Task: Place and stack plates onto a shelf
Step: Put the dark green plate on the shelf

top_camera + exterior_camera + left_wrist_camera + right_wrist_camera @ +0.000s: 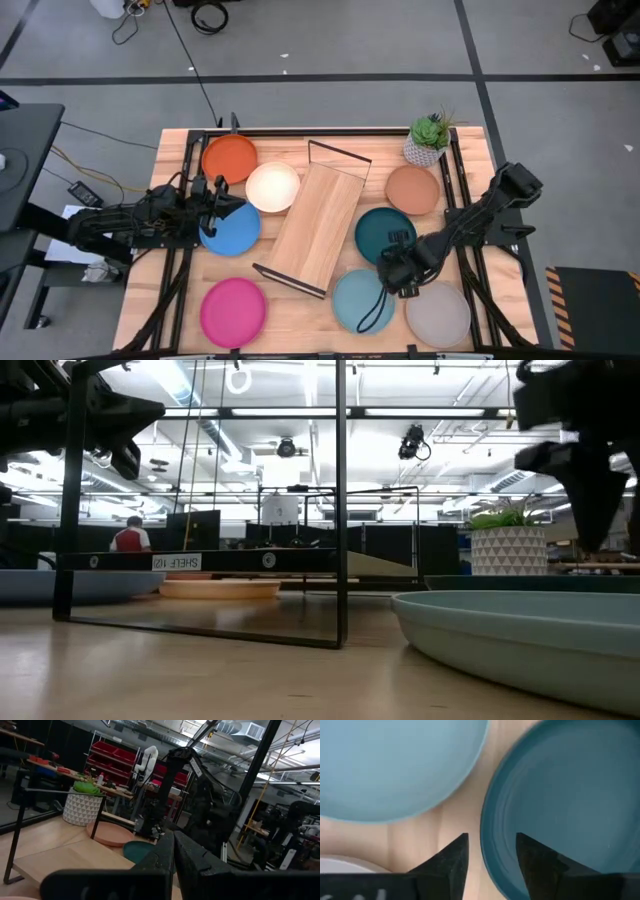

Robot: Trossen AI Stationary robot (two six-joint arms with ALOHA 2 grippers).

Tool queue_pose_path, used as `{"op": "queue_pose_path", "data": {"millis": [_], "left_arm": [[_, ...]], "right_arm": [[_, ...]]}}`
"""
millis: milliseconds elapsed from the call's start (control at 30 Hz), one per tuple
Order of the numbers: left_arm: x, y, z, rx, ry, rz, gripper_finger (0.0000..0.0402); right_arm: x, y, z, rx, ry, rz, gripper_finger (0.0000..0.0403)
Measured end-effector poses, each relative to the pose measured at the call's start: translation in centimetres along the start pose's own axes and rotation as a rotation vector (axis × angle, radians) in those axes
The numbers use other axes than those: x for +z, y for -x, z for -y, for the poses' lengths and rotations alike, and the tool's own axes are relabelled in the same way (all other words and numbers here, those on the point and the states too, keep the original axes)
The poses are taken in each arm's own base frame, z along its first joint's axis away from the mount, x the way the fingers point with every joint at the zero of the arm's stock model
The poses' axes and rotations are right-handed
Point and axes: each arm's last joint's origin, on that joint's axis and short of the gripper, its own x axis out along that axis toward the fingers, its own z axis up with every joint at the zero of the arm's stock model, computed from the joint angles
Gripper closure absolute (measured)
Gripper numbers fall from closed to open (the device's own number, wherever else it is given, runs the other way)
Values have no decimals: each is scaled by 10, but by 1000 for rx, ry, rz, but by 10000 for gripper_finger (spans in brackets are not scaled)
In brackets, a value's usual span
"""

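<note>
The shelf (318,225) lies slantwise in the middle of the table, with black wire frames at both short ends. Around it rest the orange (229,158), cream (272,186), blue (234,232), terracotta (412,190), dark teal (380,232), light blue (360,298), grey (438,313) and pink (233,312) plates. My right gripper (398,262) (491,837) is open and hovers over the dark teal plate's near rim (487,845), one finger on each side of it, touching nothing. My left gripper (218,198) (173,847) is shut and raised above the blue plate's far edge.
A potted plant (428,140) stands at the far right corner, beside the terracotta plate. The shelf's upright wire frame (340,510) rises near the table's middle. Black rails run along the table's left and right sides. A person (129,538) sits far off in the room.
</note>
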Motion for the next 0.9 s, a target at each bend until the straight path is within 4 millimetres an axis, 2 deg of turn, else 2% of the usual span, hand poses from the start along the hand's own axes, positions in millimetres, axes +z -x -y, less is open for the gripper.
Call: {"op": "queue_pose_path", "data": {"millis": [167, 367, 733, 900], "left_arm": [[0, 0, 0, 0, -2, 1, 383], [0, 0, 0, 0, -3, 2, 383], [0, 0, 0, 2, -32, 5, 383], [1, 0, 0, 1, -27, 11, 383]], "right_arm": [[0, -12, -11, -28, -6, -43, 227], [0, -24, -16, -59, 7, -78, 252], [-2, -30, -17, -60, 45, -126, 355], [-2, -23, -14, -15, 32, -167, 390]]}}
